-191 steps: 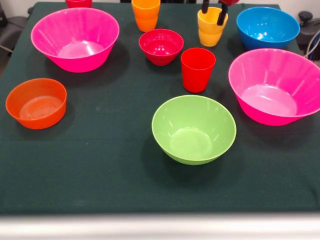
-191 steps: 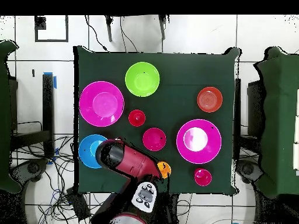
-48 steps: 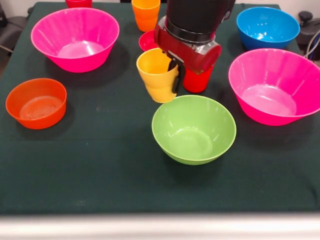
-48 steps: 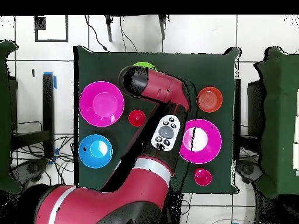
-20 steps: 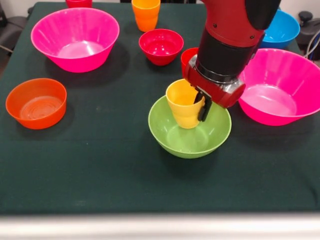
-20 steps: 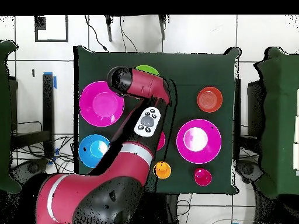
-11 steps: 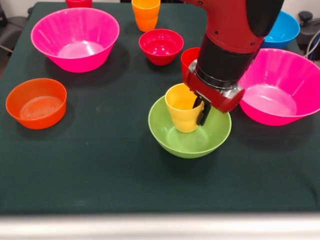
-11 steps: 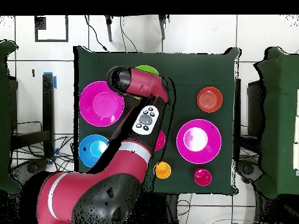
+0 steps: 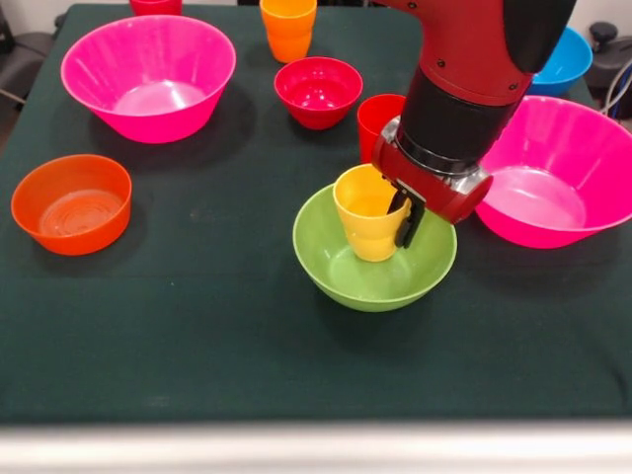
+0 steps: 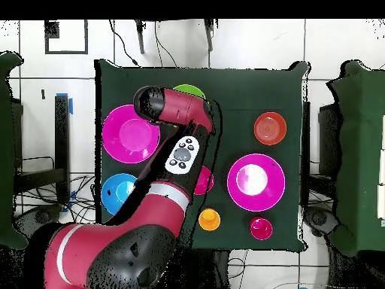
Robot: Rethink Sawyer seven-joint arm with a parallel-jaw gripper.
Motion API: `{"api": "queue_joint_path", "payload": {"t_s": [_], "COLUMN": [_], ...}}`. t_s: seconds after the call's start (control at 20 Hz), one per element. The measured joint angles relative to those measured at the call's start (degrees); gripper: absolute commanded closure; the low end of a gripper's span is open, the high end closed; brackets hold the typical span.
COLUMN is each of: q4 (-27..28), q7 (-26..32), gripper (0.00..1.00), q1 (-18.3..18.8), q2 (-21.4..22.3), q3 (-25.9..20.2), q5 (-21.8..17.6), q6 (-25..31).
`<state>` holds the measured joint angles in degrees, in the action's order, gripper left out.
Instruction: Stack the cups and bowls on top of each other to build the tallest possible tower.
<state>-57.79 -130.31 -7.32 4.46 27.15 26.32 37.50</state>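
Gripper clamped on yellow cup's right rim, 1 finger inside; cup upright within lime-green bowl.

Six bowls stand on the table: a left pink bowl, a right pink bowl, one green bowl, one blue bowl, one crimson bowl and one orange bowl. There are three cups: one orange cup, one red cup and one yellow cup. One more crimson vessel is cut off by the top edge; whether it is a cup or a bowl cannot be told.
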Motion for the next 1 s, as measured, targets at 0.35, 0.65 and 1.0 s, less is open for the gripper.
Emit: {"api": "queue_joint_path", "payload": {"t_s": [0.35,0.65,1.0], "q4": [0.1,0.3,1.0], "q7": [0.0,0.0,0.0], "gripper": [1.0,1.0,1.0], "q1": [0.0,0.0,0.3], "q2": [-0.1,-0.2,-0.2], "q3": [0.1,0.3,0.4], "q5": [0.8,0.9,0.9], "q6": [0.0,0.0,0.0]}}
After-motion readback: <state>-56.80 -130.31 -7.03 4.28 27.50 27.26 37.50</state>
